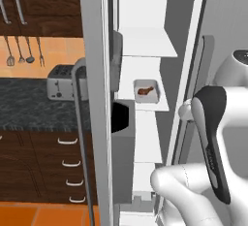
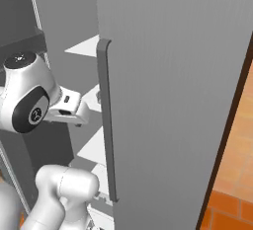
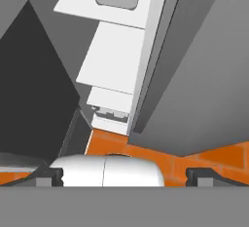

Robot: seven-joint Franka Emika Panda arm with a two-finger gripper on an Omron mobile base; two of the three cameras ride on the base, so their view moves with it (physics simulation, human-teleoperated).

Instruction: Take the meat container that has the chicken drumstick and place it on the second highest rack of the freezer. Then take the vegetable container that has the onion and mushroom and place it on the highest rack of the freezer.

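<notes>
I'm looking into the open freezer (image 1: 145, 26) now, its white shelves stacked down the centre of the left base frame. The meat container (image 1: 146, 91) with the chicken drumstick (image 1: 146, 91) sits on a white rack (image 1: 127, 91) just above mid-frame, second shelf down of those I can see. In the hand view that same container is at the top edge, drumstick inside. My gripper (image 3: 124, 176) is released, fingertips (image 3: 48, 177) spread wide at the bottom corners, holding nothing. A toaster (image 1: 60, 82) stands on the dark bench (image 1: 29, 106) at left.
</notes>
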